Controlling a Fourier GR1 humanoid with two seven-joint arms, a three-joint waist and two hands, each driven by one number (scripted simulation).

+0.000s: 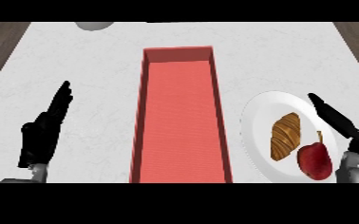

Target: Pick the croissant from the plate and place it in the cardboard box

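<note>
Croissant (286, 135): one unit, golden brown with darker ridges, lying lengthwise on the plate (261, 109). It sits near the plate's centre and is not held by either hand.

Plate: one unit, white and round, located on the right side of the counter (84, 66). It carries two items: the croissant and one red fruit (315, 159) with a short stem. The fruit lies just beside the croissant, on its right and nearer the robot. Whether the two touch cannot be told.

Box (179, 123): one unit, long and narrow, red inside, open at the top. It stands at the centre of the counter, to the left of the plate, with a strip of bare counter between them. Its floor is bare.

Right hand (335, 116): fingers extended straight, pointing away from the robot. It shows over the plate's right rim, to the right of the croissant and apart from it. It grasps nothing. Contact with the plate cannot be determined.

Left hand (43, 128): fingers extended straight, pointing away from the robot, at the left side of the counter, well apart from the box. It grasps nothing.

Grey round object (95, 25): one unit, partly visible at the counter's far edge, left of centre. Its type cannot be identified.
</note>
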